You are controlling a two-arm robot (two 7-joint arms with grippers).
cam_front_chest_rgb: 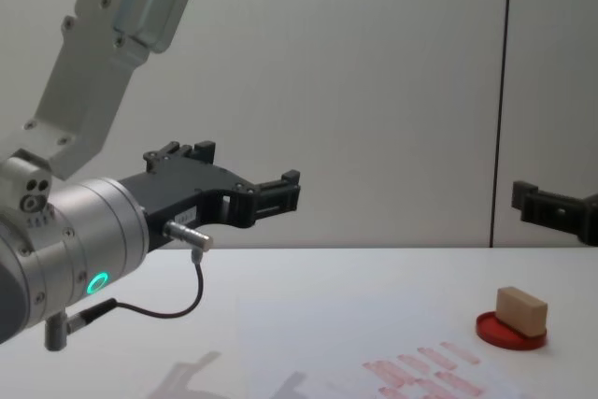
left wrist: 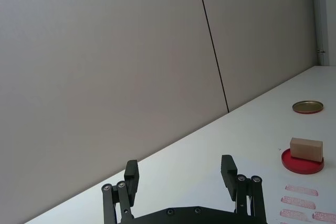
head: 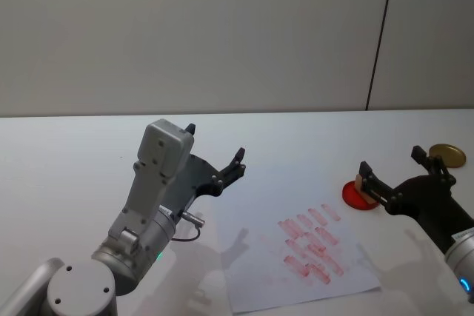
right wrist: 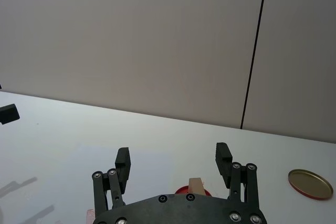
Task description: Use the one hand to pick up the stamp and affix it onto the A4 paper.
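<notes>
The stamp (head: 359, 182) is a small tan block that rests on the red round ink pad (head: 355, 199), right of the A4 paper (head: 255, 271). The paper carries rows of pinkish-red prints. My right gripper (head: 392, 162), black with a blue ring on its wrist, is open and holds nothing. From the chest view its fingers (cam_front_chest_rgb: 540, 204) hang well above the stamp (cam_front_chest_rgb: 521, 310). In the right wrist view the stamp (right wrist: 196, 186) peeks up between the open fingers. My left gripper (head: 215, 143), on the silver arm with a green ring, hangs open and idle left of the paper.
A gold round lid (head: 448, 155) lies on the white table beyond the ink pad, at the far right. A plain wall with a dark vertical seam (head: 379, 35) stands behind the table.
</notes>
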